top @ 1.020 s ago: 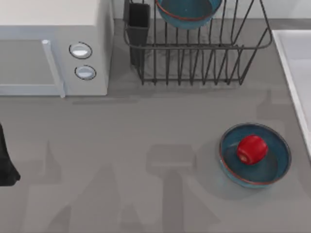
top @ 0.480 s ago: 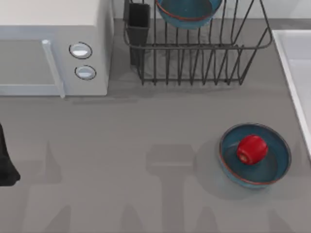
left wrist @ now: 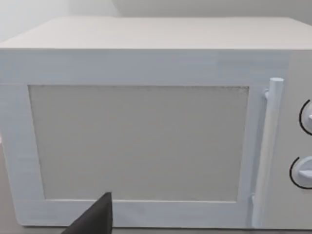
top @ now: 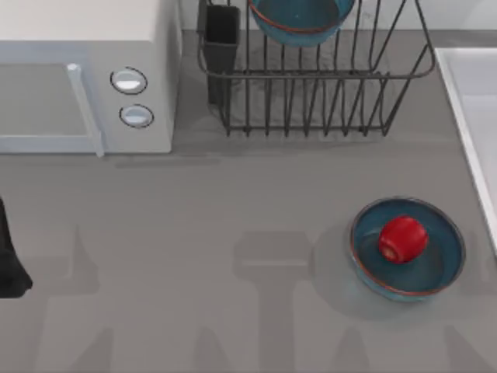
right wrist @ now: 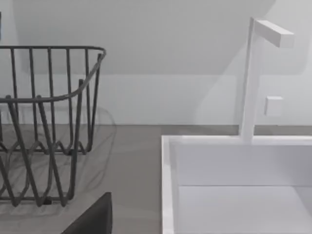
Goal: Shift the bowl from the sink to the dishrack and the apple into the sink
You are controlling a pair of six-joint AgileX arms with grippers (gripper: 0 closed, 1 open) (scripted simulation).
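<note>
A teal-blue bowl (top: 299, 19) leans inside the dark wire dishrack (top: 311, 116) at the back of the table. A look-alike bowl (top: 444, 270) stands on the grey table at the front right, and the red apple (top: 402, 238) lies inside it. The white sink (top: 464, 101) runs along the right edge, just right of that bowl; the part of its basin (right wrist: 168, 185) seen in the right wrist view holds nothing. A dark piece of my left arm (top: 8, 256) sits at the table's left edge. A dark tip of my left gripper (left wrist: 95, 219) faces the microwave. A dark tip of my right gripper (right wrist: 95, 217) faces the gap between rack and sink.
A white microwave (top: 78, 70) with two round knobs fills the back left; its door (left wrist: 146, 136) faces the left wrist camera. A dark utensil cup (top: 222, 35) stands at the rack's left corner. A white faucet (right wrist: 251, 73) rises behind the sink.
Faint shadows near the table's front edge have shifted. The bowls, the apple and the left arm have stayed where they were.
</note>
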